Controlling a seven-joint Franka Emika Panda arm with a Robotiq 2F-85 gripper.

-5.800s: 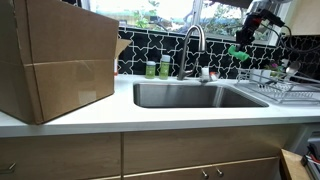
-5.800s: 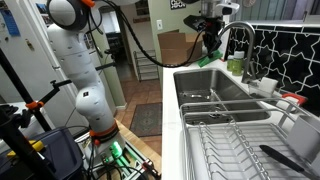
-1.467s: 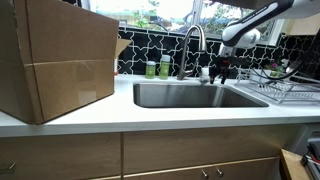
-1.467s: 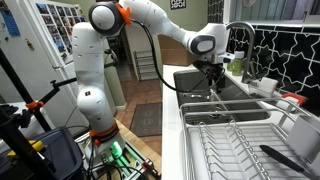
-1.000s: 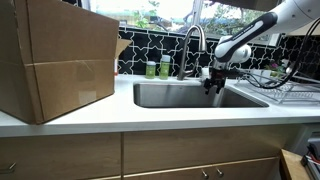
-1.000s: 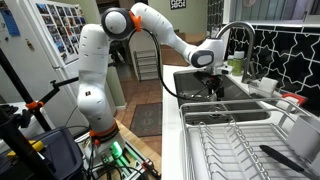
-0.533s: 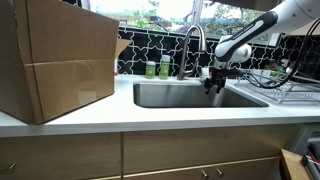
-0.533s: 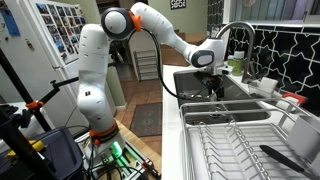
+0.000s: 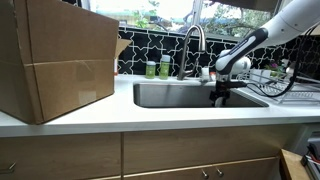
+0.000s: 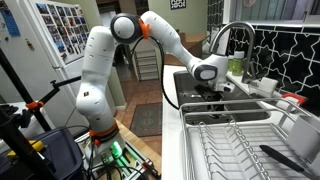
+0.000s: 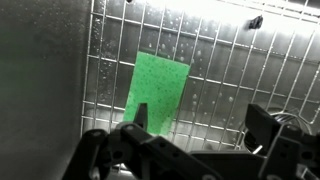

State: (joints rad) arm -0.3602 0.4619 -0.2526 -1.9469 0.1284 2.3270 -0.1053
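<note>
Inside the steel sink (image 9: 170, 95), I'm hovering my released gripper (image 11: 197, 125) above a flat green rectangular sponge (image 11: 158, 92), visible only wrist-side.

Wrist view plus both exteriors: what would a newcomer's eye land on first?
In the wrist view, the flat green sponge on the wire grid at the sink bottom stands out, with the open hand hanging over it. In an exterior view, the big cardboard box fills the counter beside the sink. The white arm bends from its stand down into the basin.
</note>
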